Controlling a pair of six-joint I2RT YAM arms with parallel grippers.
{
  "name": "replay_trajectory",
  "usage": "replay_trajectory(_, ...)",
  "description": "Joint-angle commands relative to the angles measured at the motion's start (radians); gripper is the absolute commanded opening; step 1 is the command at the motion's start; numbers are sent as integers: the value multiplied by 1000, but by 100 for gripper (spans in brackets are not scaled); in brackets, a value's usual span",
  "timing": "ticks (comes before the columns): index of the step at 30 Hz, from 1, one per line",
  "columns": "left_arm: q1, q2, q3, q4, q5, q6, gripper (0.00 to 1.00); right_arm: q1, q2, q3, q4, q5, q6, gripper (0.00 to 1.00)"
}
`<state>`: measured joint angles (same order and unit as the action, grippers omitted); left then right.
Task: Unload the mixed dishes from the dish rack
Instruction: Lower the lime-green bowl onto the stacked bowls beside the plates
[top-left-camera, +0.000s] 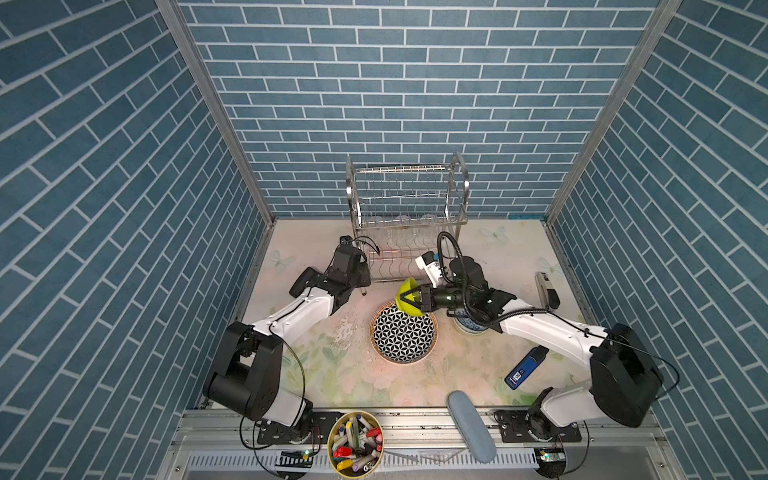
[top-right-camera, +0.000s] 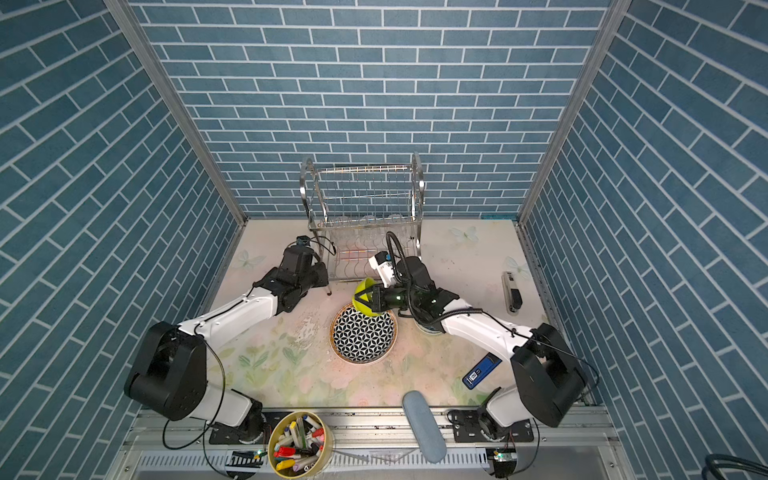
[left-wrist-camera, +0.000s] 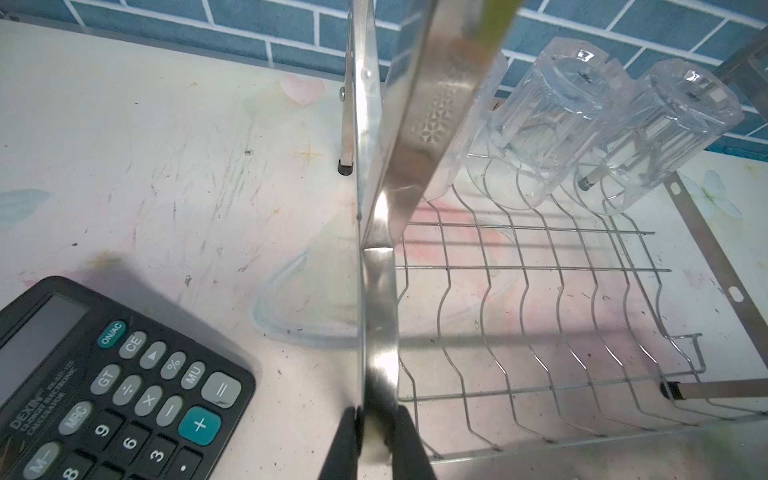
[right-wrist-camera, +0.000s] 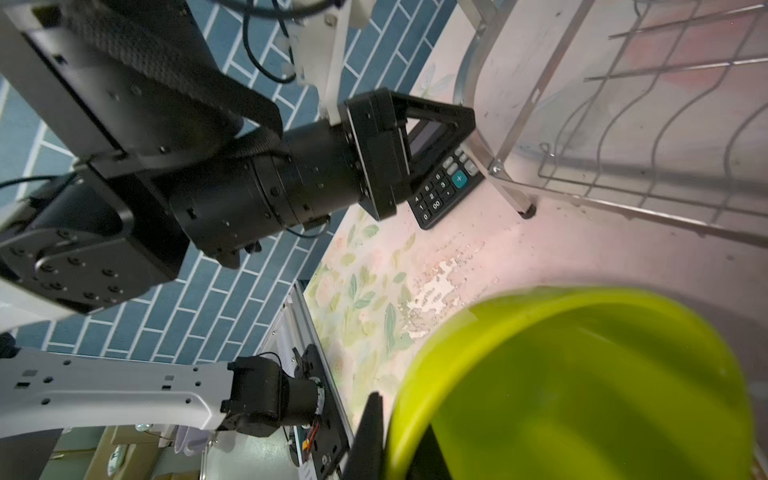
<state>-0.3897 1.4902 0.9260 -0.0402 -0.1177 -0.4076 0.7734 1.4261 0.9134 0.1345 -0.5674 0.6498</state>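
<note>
The steel dish rack (top-left-camera: 407, 208) stands at the back of the table. Clear glass tumblers (left-wrist-camera: 552, 112) lie mouth-down on its lower tier. My left gripper (left-wrist-camera: 376, 428) is shut on the rack's front-left side frame, just above the leg (top-left-camera: 365, 291). A lime bowl (top-left-camera: 409, 297) hangs tilted over the far rim of the black-and-white star plate (top-left-camera: 403, 336), which lies flat on the table. My right gripper (right-wrist-camera: 390, 436) is shut on the bowl's (right-wrist-camera: 582, 386) rim. A blue-on-white bowl (top-left-camera: 469, 327) stands under the right arm, mostly hidden.
A black calculator (left-wrist-camera: 104, 395) lies beside the rack's left leg, under the left arm. A tub of markers (top-left-camera: 355, 440) and a grey-blue case (top-left-camera: 471, 424) sit at the front edge. A blue device (top-left-camera: 525, 368) and a black-and-silver tool (top-left-camera: 546, 289) lie at the right.
</note>
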Motion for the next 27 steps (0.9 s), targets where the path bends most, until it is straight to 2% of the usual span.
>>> replay_trajectory(1, 11, -2, -11, -35, -26, -20, 8, 14, -86, -12, -210, 83, -140, 0)
replay_trajectory(4, 10, -2, -12, -33, -27, -19, 8, 28, -145, 31, -393, 166, -208, 0)
replay_trajectory(9, 10, -2, -13, -35, -26, -20, 8, 40, -205, 139, -733, 389, -295, 0)
replay_trajectory(13, 9, -2, -12, -34, -23, -22, 8, 42, -211, 185, -893, 541, -315, 0)
replay_trajectory(20, 9, -4, -10, -41, -26, -22, 8, 26, -190, 196, -928, 673, -329, 0)
replay_trajectory(23, 9, -5, -12, -43, -27, -21, 8, -3, -163, 198, -913, 674, -340, 0)
replay_trajectory(27, 9, -2, -11, -43, -28, -20, 8, -46, -134, 190, -870, 613, -346, 0)
